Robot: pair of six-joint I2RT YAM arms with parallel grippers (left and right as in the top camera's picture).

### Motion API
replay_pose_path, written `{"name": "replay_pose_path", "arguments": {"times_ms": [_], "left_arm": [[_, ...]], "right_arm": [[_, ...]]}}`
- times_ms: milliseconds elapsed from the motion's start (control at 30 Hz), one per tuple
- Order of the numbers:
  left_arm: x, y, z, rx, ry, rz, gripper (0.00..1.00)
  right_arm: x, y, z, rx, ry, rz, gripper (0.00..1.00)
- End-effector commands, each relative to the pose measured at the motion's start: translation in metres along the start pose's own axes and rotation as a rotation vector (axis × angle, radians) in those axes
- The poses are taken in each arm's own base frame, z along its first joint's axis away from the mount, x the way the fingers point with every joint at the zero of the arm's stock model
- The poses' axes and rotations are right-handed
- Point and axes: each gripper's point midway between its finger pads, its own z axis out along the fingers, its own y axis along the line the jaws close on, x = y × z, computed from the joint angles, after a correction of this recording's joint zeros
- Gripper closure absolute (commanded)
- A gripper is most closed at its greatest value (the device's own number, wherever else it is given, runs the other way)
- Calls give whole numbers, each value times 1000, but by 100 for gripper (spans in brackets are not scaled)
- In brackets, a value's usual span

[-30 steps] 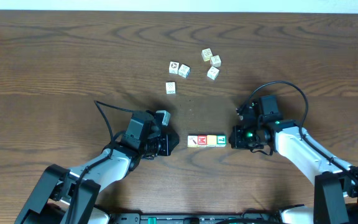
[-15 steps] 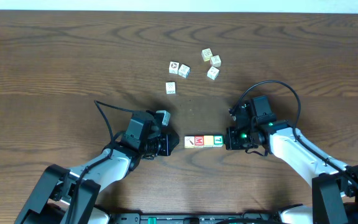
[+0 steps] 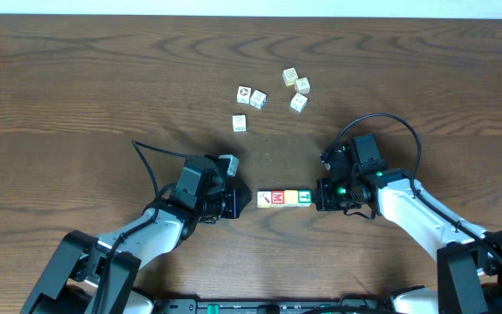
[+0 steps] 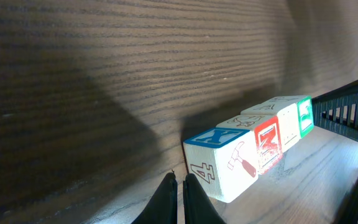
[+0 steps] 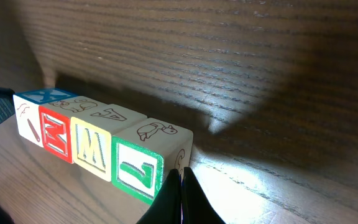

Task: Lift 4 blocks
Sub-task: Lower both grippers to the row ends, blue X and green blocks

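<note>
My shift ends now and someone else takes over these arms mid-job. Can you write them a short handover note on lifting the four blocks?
Left gripper: shut, low over the table, tips pointing at the hammer-picture block at its end of the row; contact unclear.
Right gripper: shut, tips at the green-faced block at the other end.
Blocks: the four blocks sit in one tight row on the table between the grippers.
Done: row lined up, a gripper at each end.
Left: likely squeeze from both ends and lift; nothing is off the table yet.
The loose pale cubes farther back are not part of the job.

l claw & r claw both closed, tips facing inward.
</note>
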Motion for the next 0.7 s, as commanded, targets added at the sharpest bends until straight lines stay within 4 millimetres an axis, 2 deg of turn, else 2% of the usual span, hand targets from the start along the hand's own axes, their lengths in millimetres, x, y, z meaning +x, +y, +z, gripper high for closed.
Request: {"name": "replay_pose_path", "arguments": {"times_ms": [0,200,667], "left_arm": [[0,-2,1,7,4,5,93],[1,-1,1,5,7,2,93],[3,1,3,0,17,-42,93]], "right_arm": [[4,3,2,-20,18,-1,99],[6,-4,2,24,20,24,99],[4,-8,2,47,12,36,99]]}}
